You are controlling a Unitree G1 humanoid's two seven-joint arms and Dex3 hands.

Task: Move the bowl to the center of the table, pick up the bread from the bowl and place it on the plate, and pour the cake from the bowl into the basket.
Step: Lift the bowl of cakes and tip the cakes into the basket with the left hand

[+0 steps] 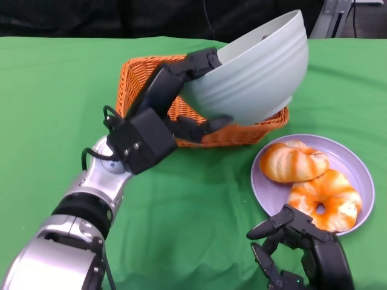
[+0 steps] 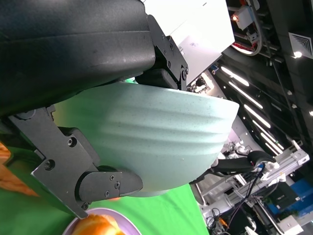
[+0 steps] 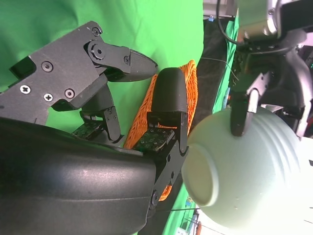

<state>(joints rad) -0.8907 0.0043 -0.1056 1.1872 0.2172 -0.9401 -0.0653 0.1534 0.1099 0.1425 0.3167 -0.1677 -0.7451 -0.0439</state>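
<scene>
Counter [image 1: 199, 199] comes first: its green cloth carries everything, and most of my job looks done on it. Next in size, the bowl [image 1: 257, 75] hangs tipped on its side above the orange basket [image 1: 136, 75], its mouth turned away from me and still somewhat upward; my left robot hand [image 1: 163, 115] grips it, fingers hooked over the rim and others pressed under the ribbed wall. I judge this to be the pouring step, the last one. I cannot see into the bowl or the basket from any view, so I cannot tell whether the cake has dropped yet. The purple plate [image 1: 357, 166] sits just beside the basket on my right, with two pieces of bread [image 1: 293, 160] on it, so the bread step reads as finished. Smallest in view, my right robot hand [image 1: 296, 248] hovers near the plate's close edge, fingers closed and holding nothing. What is left, I think, is finishing the pour.
</scene>
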